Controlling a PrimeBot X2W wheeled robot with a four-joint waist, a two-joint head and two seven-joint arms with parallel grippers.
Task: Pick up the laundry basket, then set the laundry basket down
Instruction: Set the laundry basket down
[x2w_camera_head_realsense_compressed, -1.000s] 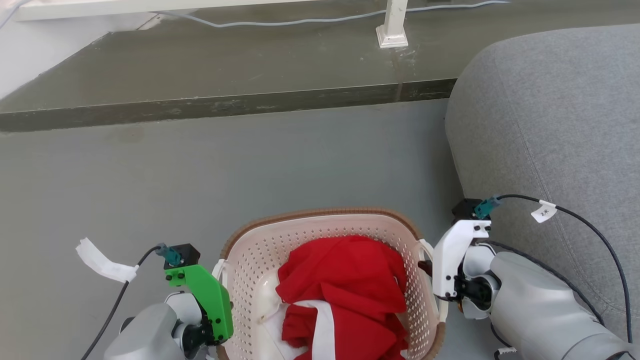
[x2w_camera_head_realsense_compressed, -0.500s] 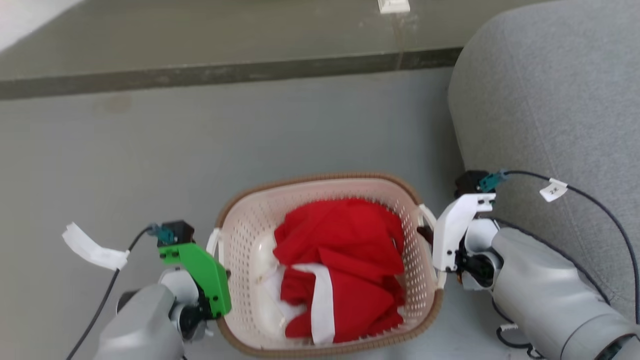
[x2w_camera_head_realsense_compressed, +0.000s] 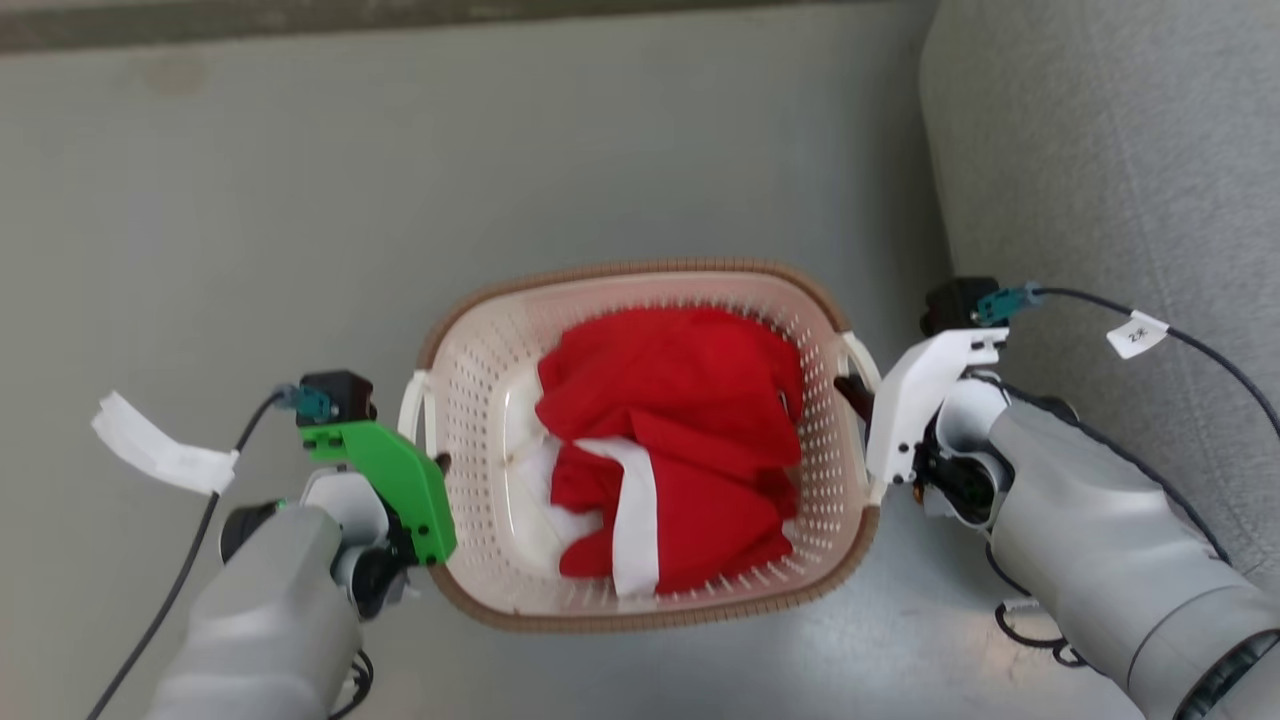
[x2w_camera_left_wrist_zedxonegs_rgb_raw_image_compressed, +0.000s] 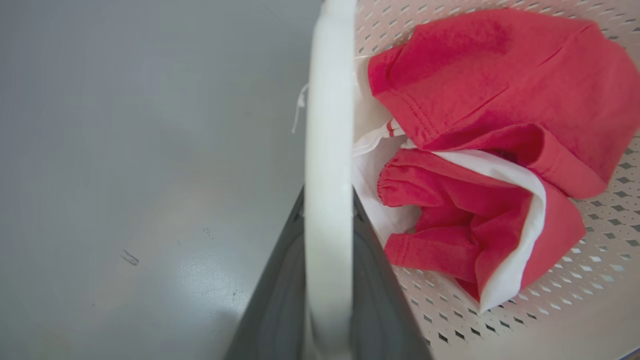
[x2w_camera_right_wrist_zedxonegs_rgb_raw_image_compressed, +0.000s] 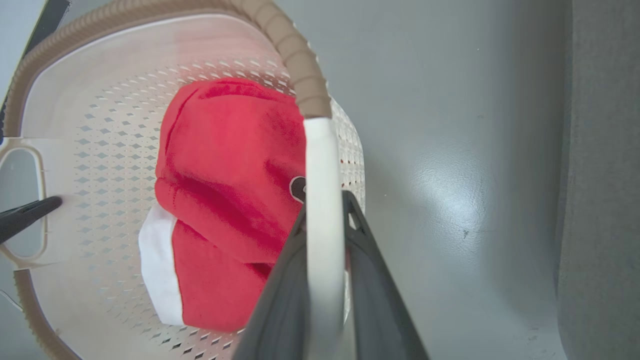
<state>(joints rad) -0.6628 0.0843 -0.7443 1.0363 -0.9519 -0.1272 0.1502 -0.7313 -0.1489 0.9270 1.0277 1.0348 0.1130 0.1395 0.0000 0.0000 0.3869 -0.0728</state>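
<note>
The cream-pink perforated plastic laundry basket (x2w_camera_head_realsense_compressed: 620, 272) with its brown woven-look rim is over the smooth grey floor (x2w_camera_head_realsense_compressed: 300, 200), just beside the grey fabric sofa (x2w_camera_head_realsense_compressed: 1100, 150) and apart from it. A crumpled red-and-white garment (x2w_camera_head_realsense_compressed: 670, 430) lies in it. Whether its base touches the floor, I cannot tell.

The right gripper (x2w_camera_right_wrist_zedxonegs_rgb_raw_image_compressed: 325, 207) has its 2 dark fingers clamped on the white handle nearest the sofa (x2w_camera_right_wrist_zedxonegs_rgb_raw_image_compressed: 320, 165), 1 finger on each face of the bar. The left gripper (x2w_camera_left_wrist_zedxonegs_rgb_raw_image_compressed: 327, 200) grips the white handle farthest from the sofa (x2w_camera_left_wrist_zedxonegs_rgb_raw_image_compressed: 327, 100) the same way.

This looks like the carry or the set-down, with the grasp already made. To do it well:

1. Hold both wrists at 1 height, so the rim stays level and the garment does not slide toward the sofa.
2. Move the 2 arms at 1 pace and keep their spacing. Squeezing inward would bow the thin plastic walls, and pulling apart would strain the handles.
3. Keep the gap to the sofa, so the right forearm does not drag on it.
4. Release only once the base bears fully on the floor.
</note>
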